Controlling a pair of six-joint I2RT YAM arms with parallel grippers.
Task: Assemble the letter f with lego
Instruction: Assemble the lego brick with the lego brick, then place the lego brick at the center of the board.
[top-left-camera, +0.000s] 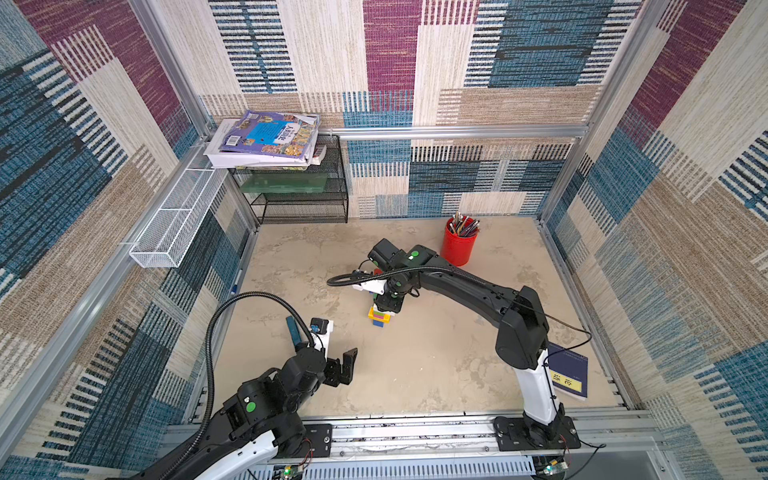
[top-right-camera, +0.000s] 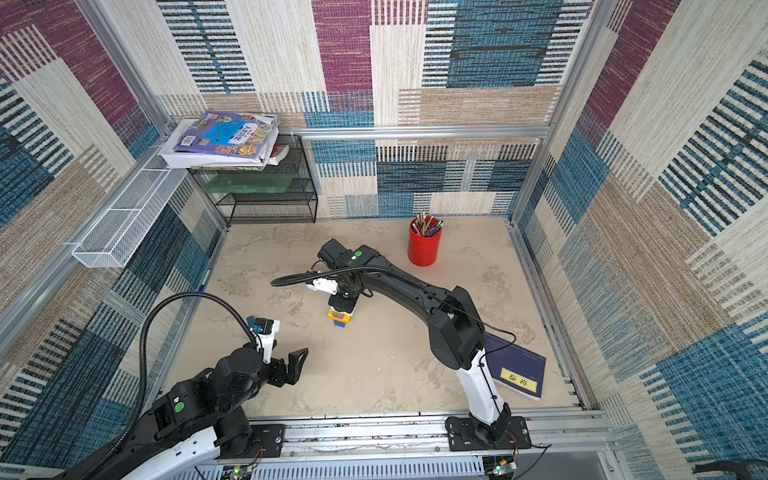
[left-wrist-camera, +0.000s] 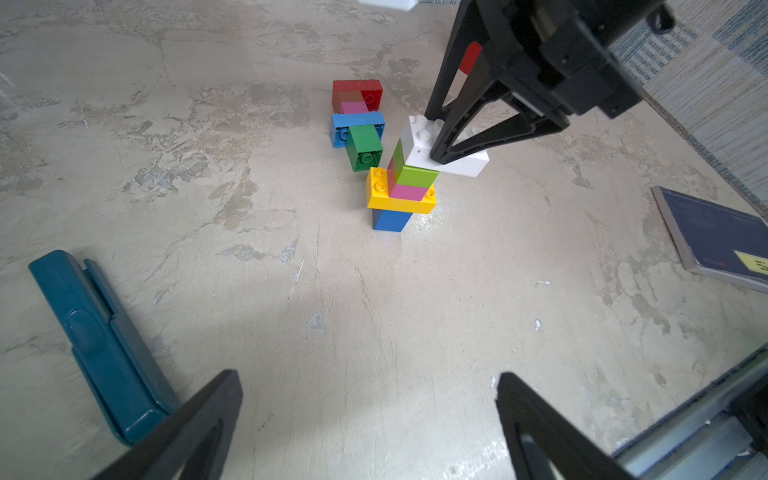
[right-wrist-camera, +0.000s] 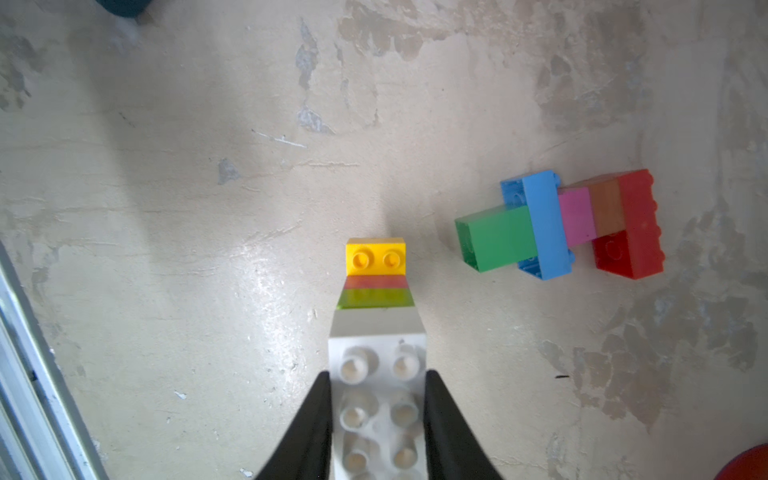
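The lego (left-wrist-camera: 401, 203) is glossy smooth plastic, the table (left-wrist-camera: 374, 332) matt, the walls (top-left-camera: 519, 50) woven cloth.

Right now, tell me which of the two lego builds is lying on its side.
The red-to-green build: it lies flat, untouched. The other stack stands upright, its white brick clamped by the right gripper.

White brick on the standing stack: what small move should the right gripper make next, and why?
Probably a short push straight down. The right gripper is shut on the white brick, which sits overhanging on the lime green brick; whether it is fully seated cannot be told.
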